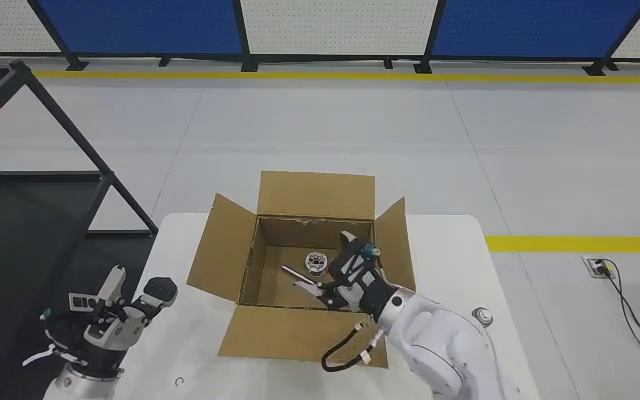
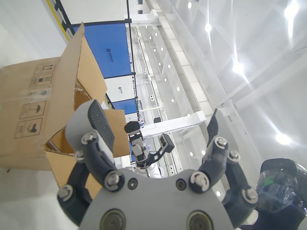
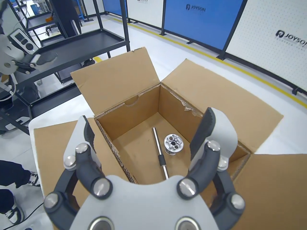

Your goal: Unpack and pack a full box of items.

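Note:
An open cardboard box (image 1: 262, 262) stands in the middle of the white table (image 1: 455, 245), all flaps folded out. On its floor lie a thin metal rod (image 3: 157, 142) and a round metal hub (image 3: 173, 144); from above the hub (image 1: 317, 262) sits near the far wall. My right gripper (image 3: 146, 117) hangs open over the box's near right side (image 1: 330, 288), above both parts and holding nothing. My left gripper (image 2: 155, 108) is open and empty, tilted up toward the ceiling, off the box's left side (image 1: 137, 290). The box's outer wall (image 2: 36, 96) is beside it.
A black shelf rack (image 1: 60, 180) stands left of the table. A small round object (image 1: 484, 316) lies on the table's right part. Blue and white partition panels (image 1: 340, 25) line the far floor.

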